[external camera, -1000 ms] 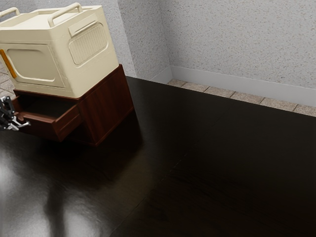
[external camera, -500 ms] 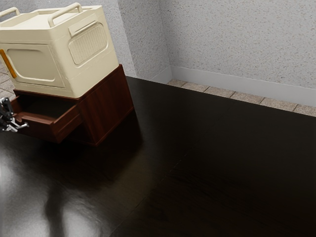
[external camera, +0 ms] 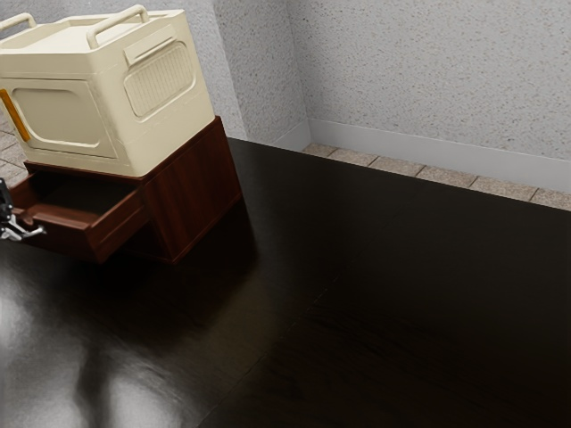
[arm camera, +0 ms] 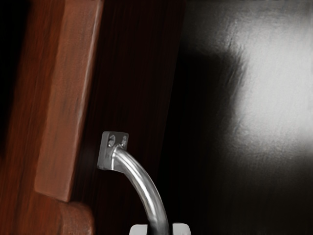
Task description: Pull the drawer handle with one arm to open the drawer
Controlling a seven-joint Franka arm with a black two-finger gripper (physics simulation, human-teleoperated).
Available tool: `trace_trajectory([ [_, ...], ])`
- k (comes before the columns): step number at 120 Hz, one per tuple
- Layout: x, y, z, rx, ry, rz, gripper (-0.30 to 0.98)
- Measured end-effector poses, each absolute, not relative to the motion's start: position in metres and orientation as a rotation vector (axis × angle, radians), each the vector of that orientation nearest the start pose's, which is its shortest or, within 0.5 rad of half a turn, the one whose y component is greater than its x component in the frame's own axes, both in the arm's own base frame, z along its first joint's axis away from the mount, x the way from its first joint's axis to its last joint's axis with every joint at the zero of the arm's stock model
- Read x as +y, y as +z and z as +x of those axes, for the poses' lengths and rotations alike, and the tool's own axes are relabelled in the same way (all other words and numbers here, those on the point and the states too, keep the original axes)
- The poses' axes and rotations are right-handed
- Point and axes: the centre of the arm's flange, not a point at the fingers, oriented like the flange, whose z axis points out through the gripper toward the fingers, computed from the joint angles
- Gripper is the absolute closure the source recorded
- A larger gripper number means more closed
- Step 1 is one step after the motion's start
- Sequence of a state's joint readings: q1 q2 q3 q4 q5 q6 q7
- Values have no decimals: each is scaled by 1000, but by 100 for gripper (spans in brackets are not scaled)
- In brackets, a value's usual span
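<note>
At the exterior view's left edge, my gripper (external camera: 7,221) is at the front of the open drawer (external camera: 67,234), by its metal handle (external camera: 34,233). In the wrist view the curved silver handle (arm camera: 142,185) comes off a small bracket on the dark drawer front (arm camera: 132,83) and runs down between the pale fingertips of my gripper (arm camera: 160,229), which is shut on it from two sides. The drawer stands partly out of the reddish-brown cabinet (external camera: 192,196), its inside dark. Part of the handle is hidden at the fingers.
A cream box (external camera: 165,116) with raised handles and an orange strip rests on top of the cabinet. The glossy black table (external camera: 357,303) spreads in front and to the exterior view's right. Behind it stand a speckled grey wall (external camera: 428,80) and a tiled floor strip.
The drawer has slid a little farther out of the cabinet, toward the exterior view's lower left. My gripper has moved the same way with the handle.
</note>
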State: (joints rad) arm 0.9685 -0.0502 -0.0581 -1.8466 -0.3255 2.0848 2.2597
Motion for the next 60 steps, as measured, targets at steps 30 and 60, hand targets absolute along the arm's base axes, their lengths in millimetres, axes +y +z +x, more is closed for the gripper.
trace_trajectory([
  [30, 461, 615, 293, 1474, -421, -2324, 71],
  [60, 454, 675, 217, 1407, -398, -2333, 26],
])
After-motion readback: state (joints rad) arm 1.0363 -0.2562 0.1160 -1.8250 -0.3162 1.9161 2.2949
